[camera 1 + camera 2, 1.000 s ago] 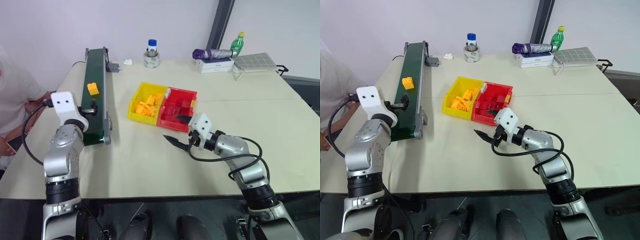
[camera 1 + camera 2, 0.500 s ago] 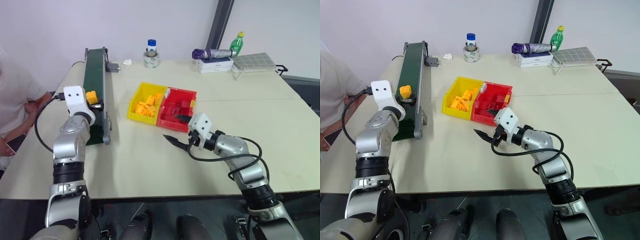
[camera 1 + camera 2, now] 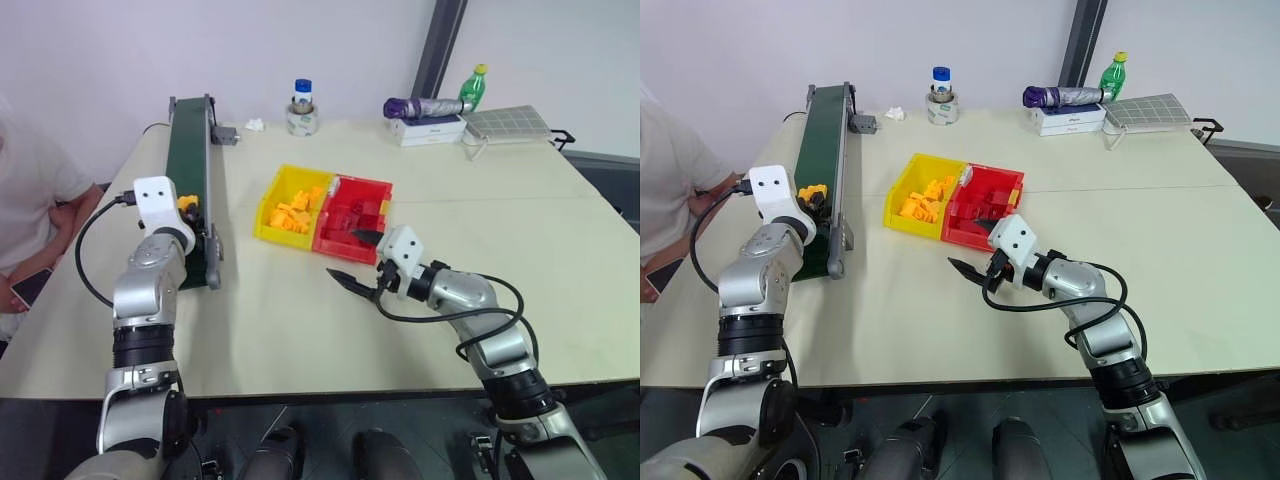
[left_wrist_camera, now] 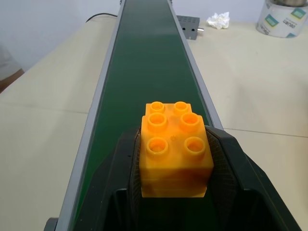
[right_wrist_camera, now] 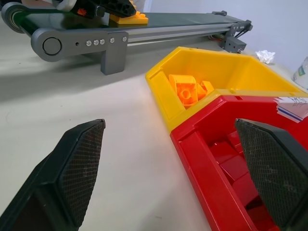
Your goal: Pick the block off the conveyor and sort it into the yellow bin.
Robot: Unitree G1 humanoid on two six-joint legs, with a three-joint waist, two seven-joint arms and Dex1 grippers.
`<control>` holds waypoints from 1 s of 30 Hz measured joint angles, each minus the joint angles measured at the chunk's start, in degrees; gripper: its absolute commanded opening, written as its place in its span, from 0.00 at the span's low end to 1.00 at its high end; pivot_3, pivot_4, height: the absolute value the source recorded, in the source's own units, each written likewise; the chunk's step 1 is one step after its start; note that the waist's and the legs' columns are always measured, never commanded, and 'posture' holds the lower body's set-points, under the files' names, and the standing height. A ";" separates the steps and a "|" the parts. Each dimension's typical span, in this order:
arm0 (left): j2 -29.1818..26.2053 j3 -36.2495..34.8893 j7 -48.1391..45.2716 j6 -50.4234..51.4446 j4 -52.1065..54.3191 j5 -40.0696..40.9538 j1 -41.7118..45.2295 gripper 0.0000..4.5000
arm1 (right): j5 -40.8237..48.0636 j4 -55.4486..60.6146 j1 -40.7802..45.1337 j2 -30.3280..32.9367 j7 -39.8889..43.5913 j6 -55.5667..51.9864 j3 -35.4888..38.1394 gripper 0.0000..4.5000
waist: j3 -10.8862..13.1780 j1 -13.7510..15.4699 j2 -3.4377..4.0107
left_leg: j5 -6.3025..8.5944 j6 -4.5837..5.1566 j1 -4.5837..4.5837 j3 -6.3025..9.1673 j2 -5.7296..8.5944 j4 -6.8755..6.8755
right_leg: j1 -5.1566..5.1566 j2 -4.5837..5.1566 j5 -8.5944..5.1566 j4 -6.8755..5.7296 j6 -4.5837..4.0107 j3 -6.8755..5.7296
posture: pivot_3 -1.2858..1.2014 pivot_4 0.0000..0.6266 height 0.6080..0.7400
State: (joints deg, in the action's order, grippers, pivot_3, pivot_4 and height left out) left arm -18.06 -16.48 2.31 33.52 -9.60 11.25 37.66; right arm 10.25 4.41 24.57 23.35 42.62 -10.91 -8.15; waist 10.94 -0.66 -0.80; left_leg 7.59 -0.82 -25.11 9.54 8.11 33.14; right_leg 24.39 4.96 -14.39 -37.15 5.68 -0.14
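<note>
From the head camera you see the conveyor [image 3: 190, 190] running along the left side of the table [image 3: 300, 310], with the left gripper [image 3: 188, 206] reaching over its near half. A bit of yellow-orange shows at the gripper's tip — that is the block [image 3: 185, 203], sitting on the belt between the fingers. The yellow bin [image 3: 292, 205] lies in the middle of the table, joined on its right to the red bin [image 3: 355, 217], both well apart from the conveyor. The right gripper [image 3: 358, 257] hangs just in front of the red bin, its two fingers spread wide with nothing between them. A person [image 3: 30, 210] sits at the left edge of the table.

In the left wrist view you look straight down the belt. The block [image 4: 175, 150] fills the gap between the two black fingers [image 4: 120, 178], which press against its two sides — closed on it, studs upward, over the green belt.

In the right wrist view the two meshed pads [image 5: 77, 163] stand far apart and empty. Ahead of them you see the yellow bin [image 5: 231, 72] with orange pieces inside, the red bin [image 5: 211, 159] beside it, and beyond them the conveyor's end bracket [image 5: 77, 45] with the held block [image 5: 129, 18] above the rail.
</note>
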 measured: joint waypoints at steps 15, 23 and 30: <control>8.66 8.88 -12.21 -5.77 1.25 3.87 4.70 0.29 | -0.01 0.32 -0.36 0.26 -0.57 -0.05 0.08 1.00 | 0.00 0.03 0.00 | -0.05 0.07 0.01 -0.02 0.01 0.05 | -0.04 0.00 0.01 -0.01 0.01 0.00 | 0.52 0.24 1.00; 11.24 11.14 -14.53 -10.81 -10.40 2.75 8.51 0.72 | -0.03 2.65 -2.25 0.45 -1.88 -0.92 0.25 1.00 | 0.00 0.03 -0.01 | -0.06 0.10 0.01 -0.01 0.01 0.06 | -0.04 0.01 0.01 -0.02 0.02 0.00 | 0.52 0.24 1.00; 10.85 11.18 -16.39 -13.87 -8.94 2.94 9.19 0.97 | -0.03 3.64 -2.71 0.69 -2.27 -1.28 0.33 1.00 | 0.00 -0.18 -0.01 | -0.07 0.10 0.01 -0.02 0.01 0.06 | -0.03 0.01 0.01 -0.02 0.02 0.01 | 0.52 0.24 1.00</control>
State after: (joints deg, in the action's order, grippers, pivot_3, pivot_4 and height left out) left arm -7.21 -5.30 -14.08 19.65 -18.54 14.19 46.86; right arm 10.23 8.05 21.85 24.03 40.35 -12.19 -7.82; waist 10.94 -0.84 -0.81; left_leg 7.52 -0.72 -25.10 9.52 8.13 33.20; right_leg 24.36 4.97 -14.38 -37.17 5.70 -0.14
